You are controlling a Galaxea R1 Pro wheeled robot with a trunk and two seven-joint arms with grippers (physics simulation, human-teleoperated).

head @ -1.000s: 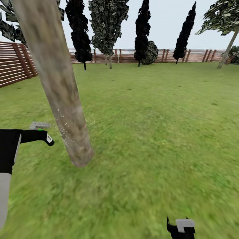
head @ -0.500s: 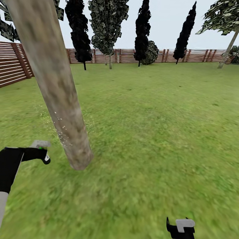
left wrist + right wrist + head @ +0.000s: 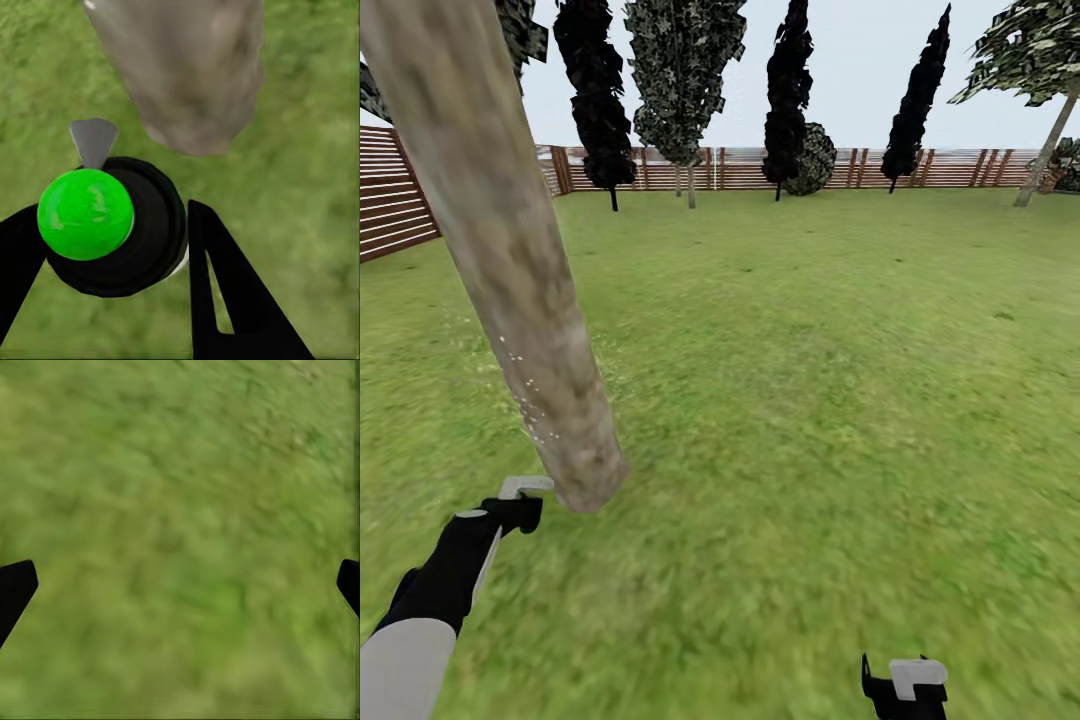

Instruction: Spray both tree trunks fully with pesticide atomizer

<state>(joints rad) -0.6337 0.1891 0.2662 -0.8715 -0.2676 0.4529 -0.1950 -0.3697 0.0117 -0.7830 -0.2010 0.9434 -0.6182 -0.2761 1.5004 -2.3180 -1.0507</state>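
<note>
A thick, mottled grey-brown tree trunk (image 3: pixel 510 250) leans across the left of the head view, with white specks (image 3: pixel 525 405) low on its bark. My left gripper (image 3: pixel 520 503) is low beside the trunk's base, shut on the pesticide atomizer (image 3: pixel 525 487). In the left wrist view the atomizer (image 3: pixel 112 232) shows from above as a dark round body with a green dot and a grey nozzle, held between my fingers (image 3: pixel 225 292) and pointing at the trunk (image 3: pixel 187 67) close ahead. My right gripper (image 3: pixel 905 690) hangs open over grass, fingertips (image 3: pixel 15 589) wide apart.
Grass (image 3: pixel 810 400) stretches to a brown slatted fence (image 3: pixel 760 168) at the back and left. Dark cypress-like trees (image 3: pixel 790 90) and a mottled-foliage tree (image 3: pixel 685 80) stand along the fence. A leaning pale-trunked tree (image 3: pixel 1045 150) is at the far right.
My left arm has come down from mid-height to the trunk's base, carrying the atomizer. The view has shifted slightly, so the trunk and fence sit further left. The right gripper has not moved.
</note>
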